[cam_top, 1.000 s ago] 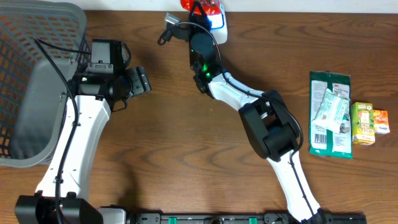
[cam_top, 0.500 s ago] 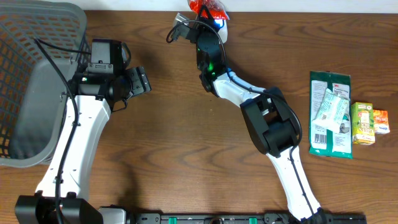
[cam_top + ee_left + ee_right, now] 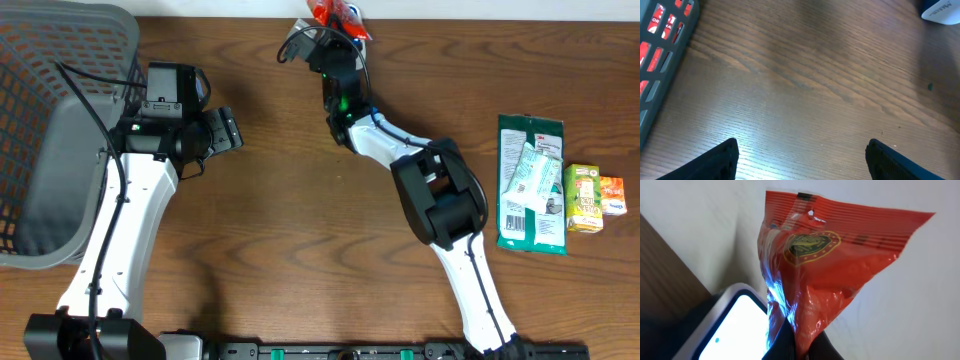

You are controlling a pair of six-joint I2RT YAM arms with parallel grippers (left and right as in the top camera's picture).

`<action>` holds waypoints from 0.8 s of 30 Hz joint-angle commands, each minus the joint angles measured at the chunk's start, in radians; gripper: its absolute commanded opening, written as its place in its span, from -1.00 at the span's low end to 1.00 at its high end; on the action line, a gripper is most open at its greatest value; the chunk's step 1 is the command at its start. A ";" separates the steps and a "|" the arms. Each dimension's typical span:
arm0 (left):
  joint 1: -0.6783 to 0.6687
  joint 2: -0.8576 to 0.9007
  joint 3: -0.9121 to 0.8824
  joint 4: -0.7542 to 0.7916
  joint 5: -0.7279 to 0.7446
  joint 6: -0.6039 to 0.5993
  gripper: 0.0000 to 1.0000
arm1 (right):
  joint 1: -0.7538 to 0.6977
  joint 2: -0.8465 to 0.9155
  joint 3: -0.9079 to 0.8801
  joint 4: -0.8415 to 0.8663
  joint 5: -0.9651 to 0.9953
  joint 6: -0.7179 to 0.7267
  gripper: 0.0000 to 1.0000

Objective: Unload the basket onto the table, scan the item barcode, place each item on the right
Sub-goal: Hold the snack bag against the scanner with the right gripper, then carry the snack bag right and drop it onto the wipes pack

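Lowering the red bag [image 3: 830, 265] and moving it slightly right, you are now holding it just above the scanner [image 3: 732, 330], your right gripper [image 3: 797, 349] pinching one end. Your left gripper [image 3: 802, 160] is hanging spread and idle. The scan is probably nearing.

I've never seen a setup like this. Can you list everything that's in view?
table: 1, brown wood, under everything
basket: 1, grey mesh, far left
red packs: count unclear, red, inside the basket
scanner: 1, white, lit, far edge, centre
bag: 1, red, by the scanner
green packet: 1, green, right side
white packet: 1, white, lying on the green packet
cartons: 2, yellow-green and orange, far right
left gripper: 1, black, open, empty, near the basket
right gripper: 1, black, shut on the bag
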 commanded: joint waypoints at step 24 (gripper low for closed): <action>0.004 0.005 0.020 -0.005 -0.013 -0.001 0.65 | -0.214 -0.719 0.082 -1.271 -0.320 0.895 -0.98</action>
